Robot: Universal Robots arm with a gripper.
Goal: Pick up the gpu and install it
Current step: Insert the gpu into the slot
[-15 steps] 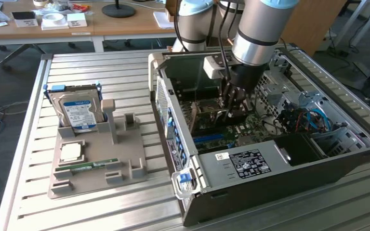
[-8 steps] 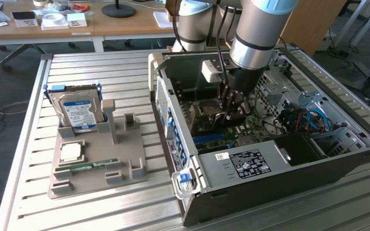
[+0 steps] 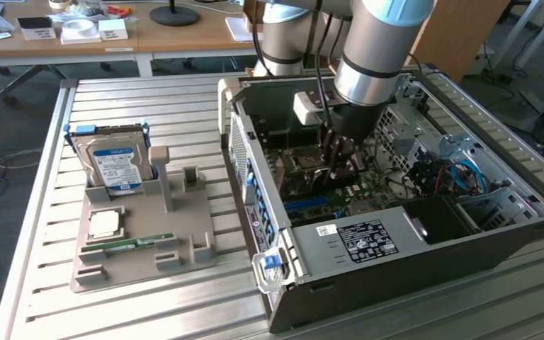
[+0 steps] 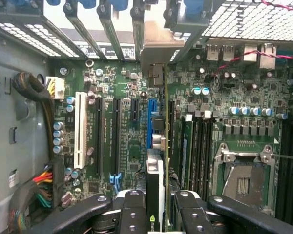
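Note:
In the wrist view the gpu (image 4: 157, 146) is seen edge-on, standing upright between my fingers (image 4: 134, 209), with my gripper (image 4: 156, 207) shut on it. Its silvery end bracket (image 4: 158, 51) reaches the rear slot openings of the case. The card's lower edge runs right beside the blue slot (image 4: 150, 117) on the green motherboard (image 4: 124, 136); whether it is seated I cannot tell. In the exterior view my gripper (image 3: 341, 161) is down inside the open computer case (image 3: 499, 244), over the motherboard.
A white slot (image 4: 80, 129), black slots and the CPU socket (image 4: 241, 180) flank the card. Cable bundles (image 4: 34, 92) hang by the case wall. Outside the case, a grey holder (image 3: 139, 258) carries a hard drive (image 3: 113, 161), a RAM stick (image 3: 135, 244) and a chip (image 3: 105, 223).

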